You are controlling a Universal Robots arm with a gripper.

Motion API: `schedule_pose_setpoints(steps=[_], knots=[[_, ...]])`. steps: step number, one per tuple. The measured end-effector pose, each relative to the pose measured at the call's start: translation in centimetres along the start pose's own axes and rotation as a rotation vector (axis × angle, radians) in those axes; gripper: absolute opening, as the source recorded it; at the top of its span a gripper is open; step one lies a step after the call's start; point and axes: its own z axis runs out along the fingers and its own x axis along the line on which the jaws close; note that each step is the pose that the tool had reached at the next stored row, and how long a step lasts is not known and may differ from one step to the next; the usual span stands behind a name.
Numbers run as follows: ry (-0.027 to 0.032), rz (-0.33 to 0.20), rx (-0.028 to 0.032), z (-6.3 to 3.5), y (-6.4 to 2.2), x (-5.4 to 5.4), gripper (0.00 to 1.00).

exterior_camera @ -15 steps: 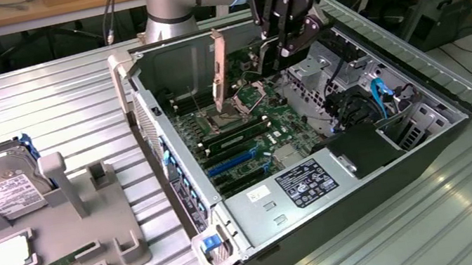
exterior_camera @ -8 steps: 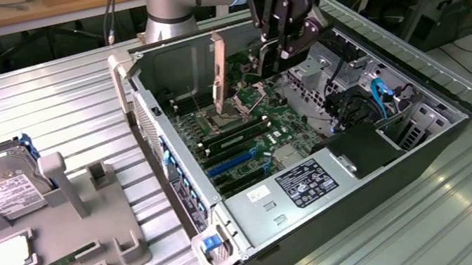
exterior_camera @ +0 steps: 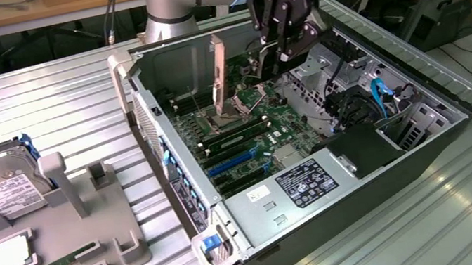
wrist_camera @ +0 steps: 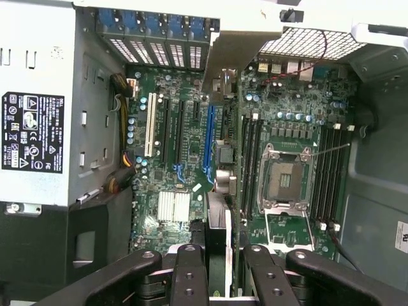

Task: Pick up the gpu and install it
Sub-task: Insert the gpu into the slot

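The gpu (wrist_camera: 218,239) is clamped edge-on between the jaws of the gripper (exterior_camera: 284,43) (card upright), held above the motherboard (wrist_camera: 191,159) inside the open computer case (exterior_camera: 427,138) on the tabletop (exterior_camera: 49,91)

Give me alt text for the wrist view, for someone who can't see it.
The tool grips the gpu edge-on above the motherboard inside an open computer case. An empty CPU socket lies beside it, and a labelled power supply sits at one side.
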Motion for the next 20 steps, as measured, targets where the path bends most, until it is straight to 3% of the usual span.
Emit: schedule_pose_setpoints(steps=[17,20], knots=[[-0.0001,0.000,0.0000,1.09,0.00,0.0,0.27],[-0.0001,0.000,0.0000,1.79,0.00,0.0,0.27]])
